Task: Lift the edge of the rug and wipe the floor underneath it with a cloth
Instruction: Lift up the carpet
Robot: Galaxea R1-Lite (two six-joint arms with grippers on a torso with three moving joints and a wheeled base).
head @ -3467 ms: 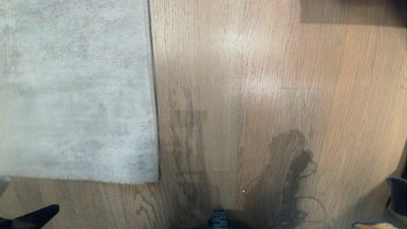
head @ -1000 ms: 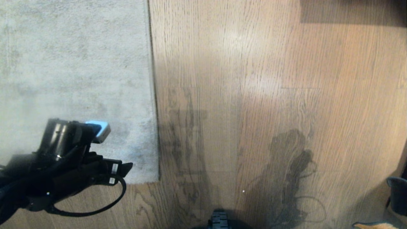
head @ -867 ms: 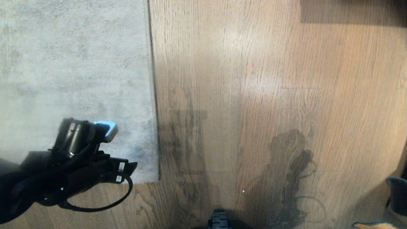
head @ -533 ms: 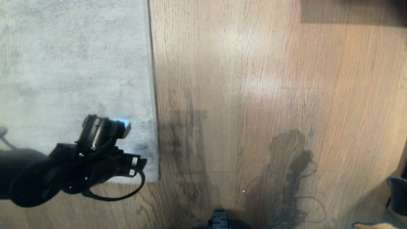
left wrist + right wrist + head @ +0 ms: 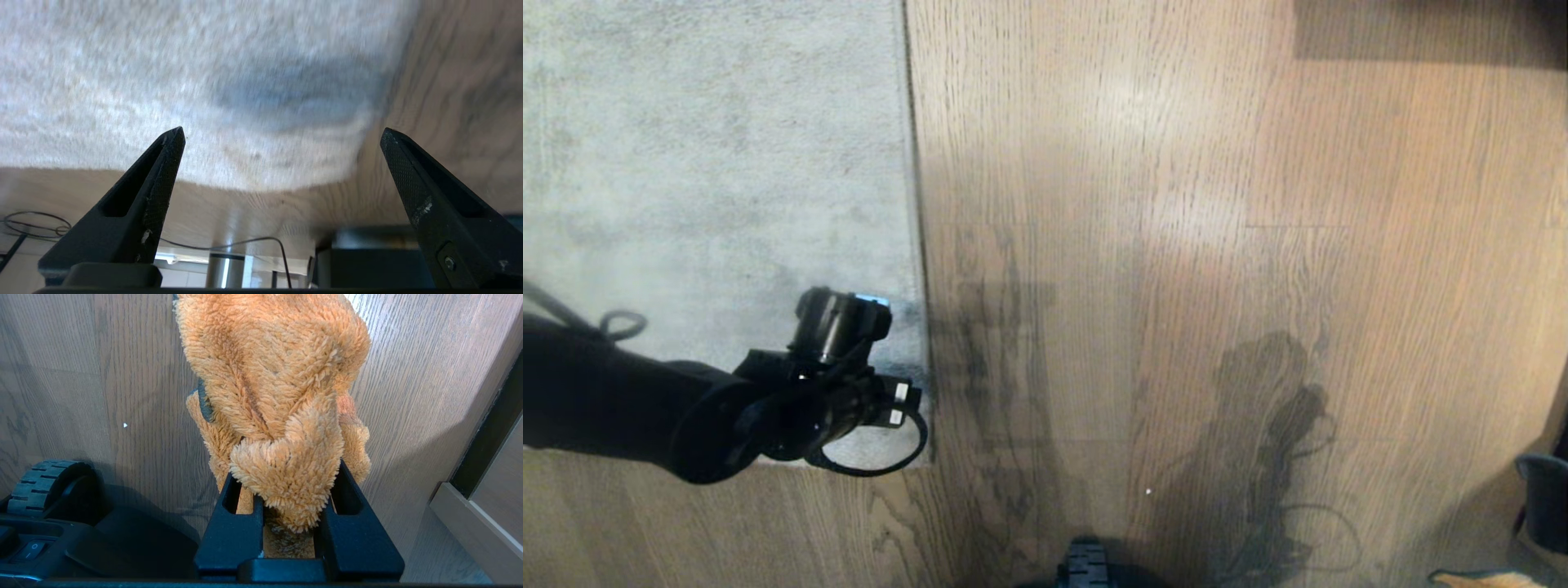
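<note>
Two hands show: the left hand (image 5: 282, 134) is wide open above the rug edge (image 5: 920, 269); the right hand (image 5: 286, 473) grips the cloth (image 5: 269, 375) over the floor (image 5: 1217, 245).

One rug (image 5: 711, 163), one cloth (image 5: 273, 396), two grippers: left gripper (image 5: 282, 163), right gripper (image 5: 292, 506).

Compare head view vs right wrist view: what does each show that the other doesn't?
Head only: the rug, its edge, and the left gripper over the rug's near corner, plus the long stretch of floor beside it. Right wrist only: the right gripper shut on the cloth. Both: wood-grain floor and a wheel.
</note>
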